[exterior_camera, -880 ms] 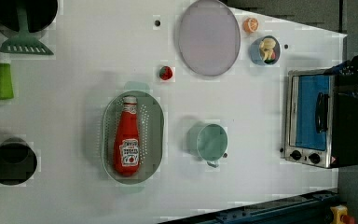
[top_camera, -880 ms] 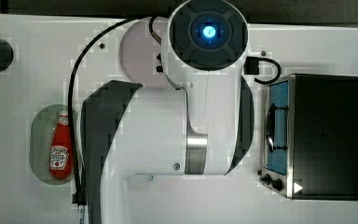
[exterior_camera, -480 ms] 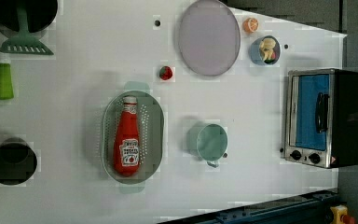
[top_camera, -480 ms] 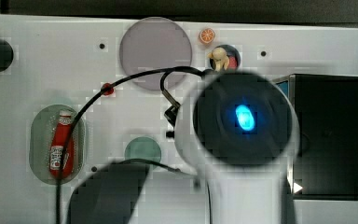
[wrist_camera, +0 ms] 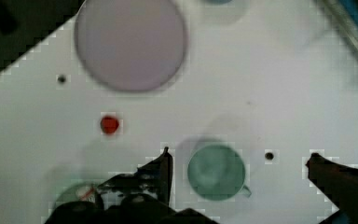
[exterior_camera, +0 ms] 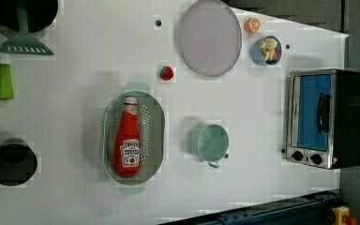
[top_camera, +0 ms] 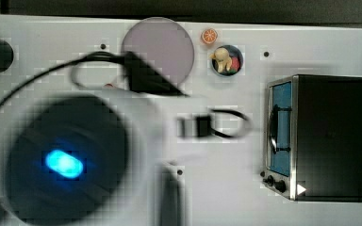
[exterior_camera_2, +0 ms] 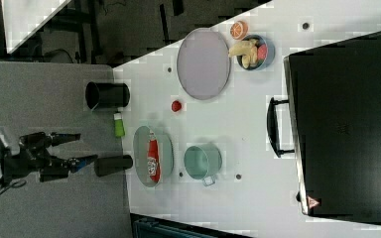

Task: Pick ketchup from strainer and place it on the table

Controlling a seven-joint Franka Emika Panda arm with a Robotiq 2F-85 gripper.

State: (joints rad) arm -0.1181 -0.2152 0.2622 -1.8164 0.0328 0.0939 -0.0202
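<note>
Since the earlier top view the arm's big blurred body has swung across from the oven side and now covers the top view's left half, hiding the strainer there; in the left view nothing on the table has shifted.

Nearest the wrist camera, the gripper (wrist_camera: 240, 161) is spread wide with nothing between its fingers (wrist_camera: 161, 170), and it frames the teal cup (wrist_camera: 216, 171) far below. In the right view the gripper (exterior_camera_2: 82, 148) hangs well out from the table, off toward the right view's left, so it is high and not yet over its target.

The ketchup (exterior_camera: 127, 142) lies on its side in the strainer (exterior_camera: 155, 126), cap toward the small red ball (exterior_camera: 167, 73) and base toward the table's (exterior_camera: 84, 65) near edge in the left view. The strainer sits about midway along the table, with the cup just beside it. Farther off are the lilac plate (exterior_camera: 209, 37), the orange slice (exterior_camera: 251, 25) and the bowl of toy food (exterior_camera: 266, 49) near the far edge, and the toaster oven (exterior_camera: 326, 118) at the end.

The step in hand looks like the approach. To do it well, I would centre over the bottle's body, not the cup, turn the fingers across its narrow width, descend straight between the strainer's walls, and close on the middle so it lifts level.
</note>
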